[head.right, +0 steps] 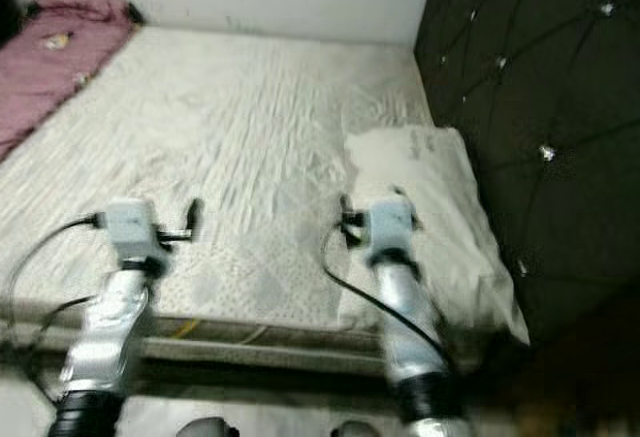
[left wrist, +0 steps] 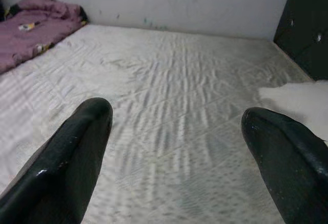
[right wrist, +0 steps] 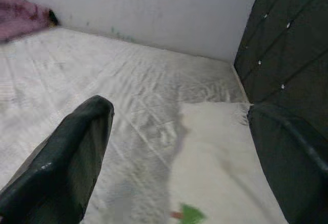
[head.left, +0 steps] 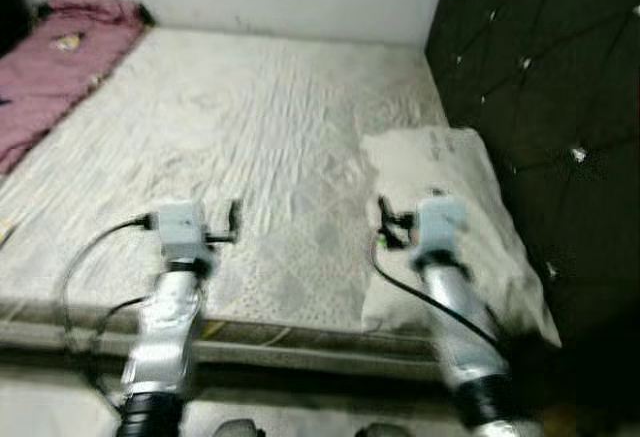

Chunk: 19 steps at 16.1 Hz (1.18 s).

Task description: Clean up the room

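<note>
We reach both arms level over the mattress (head.left: 260, 147), the left gripper (left wrist: 177, 131) and right gripper (right wrist: 179, 137) spread wide and empty, the white pillow (right wrist: 220, 152) just below and ahead of the right fingers (right wrist: 72, 157).

head stereo — down over mattress (head.left: 250, 147) | wrist cams — low, forward, sharing pillow (right wrist: 215, 147)

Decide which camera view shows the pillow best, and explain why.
The left eye view: the whole pillow lies beside the headboard. The right eye view matches it. The right wrist view shows part of it; the left wrist view, a corner.
</note>
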{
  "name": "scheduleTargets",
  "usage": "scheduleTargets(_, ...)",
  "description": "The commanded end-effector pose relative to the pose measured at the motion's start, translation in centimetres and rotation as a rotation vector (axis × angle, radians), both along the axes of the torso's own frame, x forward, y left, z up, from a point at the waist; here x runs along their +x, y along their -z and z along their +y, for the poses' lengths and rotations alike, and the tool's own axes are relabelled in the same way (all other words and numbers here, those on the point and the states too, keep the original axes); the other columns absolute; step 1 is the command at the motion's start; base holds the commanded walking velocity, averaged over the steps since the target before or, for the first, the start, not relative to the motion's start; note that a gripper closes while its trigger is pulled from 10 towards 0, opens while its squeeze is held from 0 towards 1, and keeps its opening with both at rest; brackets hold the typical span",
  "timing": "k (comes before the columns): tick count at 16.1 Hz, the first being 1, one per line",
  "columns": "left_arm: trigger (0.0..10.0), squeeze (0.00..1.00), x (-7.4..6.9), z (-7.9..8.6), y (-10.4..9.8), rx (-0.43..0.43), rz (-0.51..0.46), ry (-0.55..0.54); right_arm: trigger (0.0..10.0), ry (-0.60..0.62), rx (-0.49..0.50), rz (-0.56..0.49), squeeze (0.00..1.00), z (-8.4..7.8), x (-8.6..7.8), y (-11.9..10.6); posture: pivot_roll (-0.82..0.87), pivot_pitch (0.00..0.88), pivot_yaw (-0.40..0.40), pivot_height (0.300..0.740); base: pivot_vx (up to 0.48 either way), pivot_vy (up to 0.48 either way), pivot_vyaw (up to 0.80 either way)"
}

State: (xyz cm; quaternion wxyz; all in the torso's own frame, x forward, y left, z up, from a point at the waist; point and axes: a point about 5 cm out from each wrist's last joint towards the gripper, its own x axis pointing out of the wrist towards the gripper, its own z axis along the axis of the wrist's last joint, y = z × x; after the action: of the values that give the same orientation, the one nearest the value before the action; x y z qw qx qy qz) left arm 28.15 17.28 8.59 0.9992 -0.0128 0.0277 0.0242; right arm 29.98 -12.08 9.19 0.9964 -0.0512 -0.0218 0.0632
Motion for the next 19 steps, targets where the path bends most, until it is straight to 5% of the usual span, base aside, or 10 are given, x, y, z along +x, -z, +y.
scheduleTargets(1,10.0,0.0,0.39,-0.92,-0.41,-0.01,-0.015,0.021,10.0,0.029,-0.005,0.014,0.0,-1.2,0.05,0.15,0.05,0.0,-0.004,0.74,0.0,0.48,0.0)
scheduleTargets(5,10.0,0.0,0.55,-1.06,-0.56,-0.016,-0.023,0.023,10.0,0.024,-0.009,0.039,0.0,-1.2,0.37,0.46,0.05,0.0,-0.006,0.74,0.0,0.48,0.0)
scheduleTargets(10,10.0,0.0,0.64,-1.33,-0.68,-0.009,-0.038,0.037,10.0,0.021,-0.015,0.047,0.0,-1.27,0.47,0.57,0.04,0.0,-0.007,0.74,0.0,0.0,0.0)
scheduleTargets(19,10.0,0.0,0.72,-1.31,-0.69,-0.015,-0.034,0.039,10.0,0.017,-0.012,0.053,0.0,-1.13,0.55,0.62,0.04,0.0,-0.002,0.74,0.0,0.465,0.0)
